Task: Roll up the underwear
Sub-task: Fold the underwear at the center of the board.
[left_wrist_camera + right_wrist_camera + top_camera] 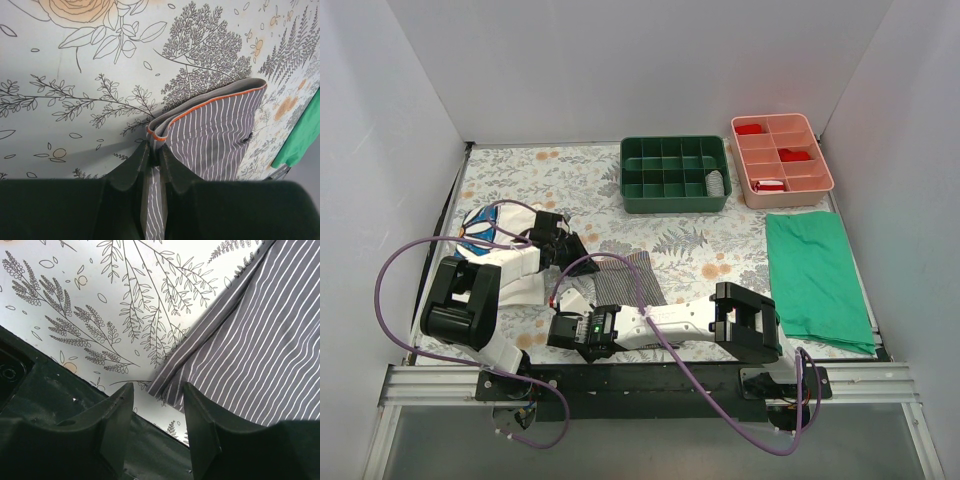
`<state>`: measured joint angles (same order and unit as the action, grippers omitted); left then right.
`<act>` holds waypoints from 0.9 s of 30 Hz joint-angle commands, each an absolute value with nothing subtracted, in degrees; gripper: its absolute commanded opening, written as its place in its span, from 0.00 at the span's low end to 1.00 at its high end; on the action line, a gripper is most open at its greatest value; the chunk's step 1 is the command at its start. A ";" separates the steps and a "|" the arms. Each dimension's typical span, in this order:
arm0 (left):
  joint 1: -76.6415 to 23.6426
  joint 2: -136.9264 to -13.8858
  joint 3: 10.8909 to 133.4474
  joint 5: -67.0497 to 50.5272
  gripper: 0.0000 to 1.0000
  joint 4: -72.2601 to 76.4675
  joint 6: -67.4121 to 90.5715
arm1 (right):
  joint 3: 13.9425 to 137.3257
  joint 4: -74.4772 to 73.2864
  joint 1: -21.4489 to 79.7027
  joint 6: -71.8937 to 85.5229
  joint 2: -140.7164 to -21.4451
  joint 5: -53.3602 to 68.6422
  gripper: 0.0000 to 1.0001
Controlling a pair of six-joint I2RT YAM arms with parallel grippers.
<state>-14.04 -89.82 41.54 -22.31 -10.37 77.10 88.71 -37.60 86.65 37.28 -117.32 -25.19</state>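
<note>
Top view: the grey-and-white striped cloth boxer shorts lay mostly flat, toward 7 o'clock of the floral surface, so basically no roll yet. Left wrist: the left tool was pinched on their folded orange-trimmed corner. Right wrist: the right tool gaped, holding nothing.

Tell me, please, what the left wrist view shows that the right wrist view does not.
Left wrist only: the left pincer shut on a folded, orange-trimmed edge of the underwear, and a strip of green cloth at the right edge. Right wrist only: the right pincer open over a flat corner of the garment, gripping nothing. Both: the grey-and-white striped underwear lying on the floral table cover.
</note>
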 commanded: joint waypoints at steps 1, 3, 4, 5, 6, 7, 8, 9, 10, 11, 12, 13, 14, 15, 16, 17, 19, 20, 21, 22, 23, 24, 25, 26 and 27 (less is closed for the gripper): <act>-14.15 -89.38 43.51 -22.33 0.03 -10.81 76.29 | 88.68 -37.79 86.22 38.23 -116.54 -24.44 0.50; -14.15 -89.21 43.51 -22.24 0.03 -10.81 76.29 | 88.51 -37.97 85.96 38.76 -116.89 -24.08 0.49; -14.15 -89.21 43.33 -22.24 0.03 -10.72 76.29 | 88.51 -38.14 85.96 38.93 -116.98 -24.17 0.47; -14.06 -89.21 43.24 -22.24 0.03 -10.81 76.29 | 88.24 -38.23 85.87 39.11 -116.90 -24.17 0.47; -14.15 -89.12 43.24 -22.24 0.03 -10.81 76.29 | 88.16 -38.32 85.78 39.29 -116.98 -24.08 0.47; -14.06 -89.12 43.24 -22.32 0.03 -10.72 76.29 | 87.98 -38.41 85.69 39.55 -116.98 -24.08 0.47; -14.15 -89.03 43.24 -22.32 0.03 -10.81 76.38 | 87.80 -38.50 85.52 39.46 -117.07 -23.91 0.47; -14.15 -89.12 43.24 -22.32 0.03 -10.72 76.38 | 87.72 -38.32 85.43 39.46 -117.07 -23.65 0.47; -14.06 -89.03 43.33 -22.24 0.03 -10.81 76.38 | 87.63 -38.32 85.52 39.55 -117.16 -23.56 0.47; -14.15 -89.03 43.33 -22.32 0.03 -10.90 76.38 | 87.63 -38.58 85.34 39.72 -117.33 -23.55 0.47; -14.06 -89.12 43.42 -22.32 0.03 -10.90 76.38 | 87.71 -38.58 85.25 39.81 -117.51 -23.47 0.47; -14.06 -89.03 43.33 -22.15 0.03 -10.99 76.38 | 87.63 -38.67 85.25 39.90 -117.51 -23.29 0.47; -14.15 -88.95 43.42 -22.15 0.03 -10.90 76.38 | 87.63 -38.67 85.34 39.90 -117.60 -23.20 0.47; -14.06 -88.95 43.33 -22.24 0.03 -10.90 76.38 | 87.45 -38.58 85.25 39.82 -117.77 -23.12 0.46; -14.15 -88.95 43.42 -22.24 0.03 -10.99 76.38 | 87.45 -38.50 85.34 39.81 -117.69 -23.03 0.43; -14.15 -88.95 43.33 -22.24 0.03 -10.90 76.38 | 87.36 -38.58 85.34 39.81 -117.69 -23.11 0.42; -14.06 -88.95 43.24 -22.24 0.02 -10.90 76.46 | 87.45 -38.50 85.25 39.81 -118.03 -22.94 0.36; -14.06 -89.03 43.16 -22.24 0.02 -10.90 76.46 | 87.45 -38.67 85.17 39.81 -118.04 -22.77 0.35; -14.06 -89.03 43.24 -22.24 0.02 -10.99 76.55 | 87.54 -38.85 85.17 39.81 -118.21 -22.59 0.35; -14.06 -89.03 43.16 -22.24 0.02 -10.90 76.47 | 87.63 -38.85 85.25 39.64 -118.30 -22.41 0.35; -14.06 -88.95 43.07 -22.15 0.02 -10.90 76.55 | 87.63 -38.85 85.17 39.73 -118.39 -22.33 0.35; -14.06 -88.95 43.07 -22.06 0.02 -10.99 76.55 | 87.71 -38.85 85.25 39.73 -118.48 -22.24 0.35; -14.15 -89.03 42.98 -21.97 0.02 -10.90 76.55 | 87.71 -38.85 85.25 39.73 -118.56 -22.24 0.35; -14.06 -89.03 43.07 -22.06 0.02 -10.99 76.55 | 87.71 -38.93 85.25 39.64 -118.56 -22.06 0.35; -14.06 -89.03 43.07 -22.15 0.02 -10.99 76.55 | 87.80 -38.94 85.17 39.73 -118.74 -22.06 0.36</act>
<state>-14.04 -89.82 41.98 -22.31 -10.76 76.93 88.18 -37.67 85.41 38.96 -118.08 -22.33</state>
